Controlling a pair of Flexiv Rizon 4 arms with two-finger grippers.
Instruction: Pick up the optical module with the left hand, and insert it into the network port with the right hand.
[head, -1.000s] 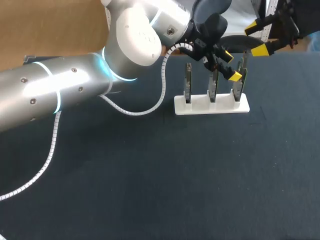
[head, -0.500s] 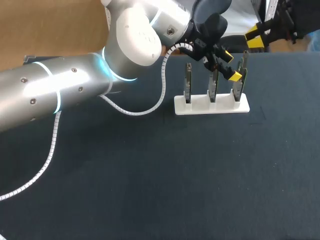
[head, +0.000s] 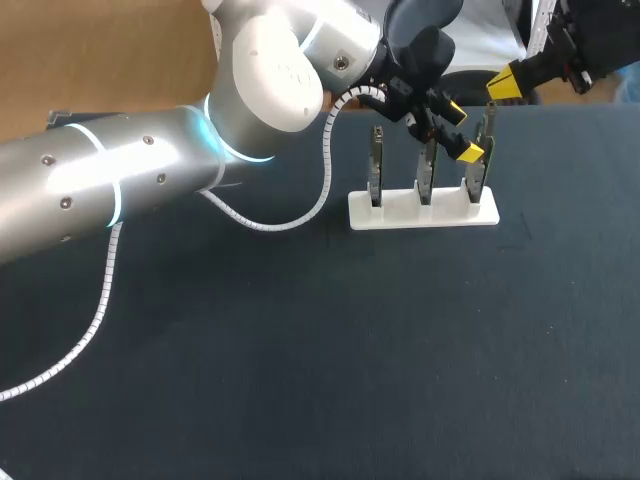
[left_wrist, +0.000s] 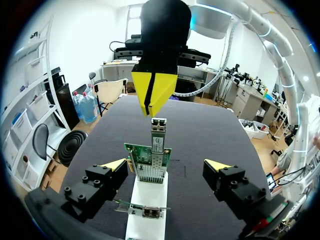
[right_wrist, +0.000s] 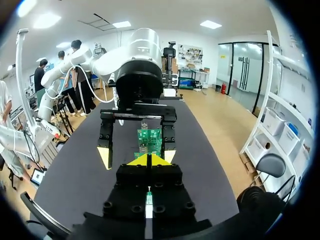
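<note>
Now look at the dark cloth worktop (head: 300, 350). A flat white plastic holder (head: 400, 212) sits on it, toward the far side. Three thin pieces stand upright in the holder in a row.

Your left gripper (head: 461, 130) hangs over the holder. Its fingers are spread wide open and hold nothing. In the left wrist view the end piece nearest your right gripper stands between the two yellow tips, and neither tip touches it. That piece is a green circuit board (left_wrist: 150, 165) with a silver metal port on it.

The small silver optical module (left_wrist: 158, 126), with a bit of green at its top, sticks up out of the green board's metal port. It is at the end of the holder nearest your right gripper (left_wrist: 152, 95). Nothing is holding it. The third piece (left_wrist: 142, 210), a thin board seen from its edge, stands at the other end, under your left gripper.

Your right gripper is past the module's end of the holder and touches nothing. Its fingers are closed tight, with the yellow tips pressed together and nothing between them. In the right wrist view it points along the row at the green board, and your left gripper's open fingers stand on either side of that board.

Your big silver left arm (head: 120, 180) comes in from the left, with a white curly cable (head: 320, 190) hanging along it.
</note>
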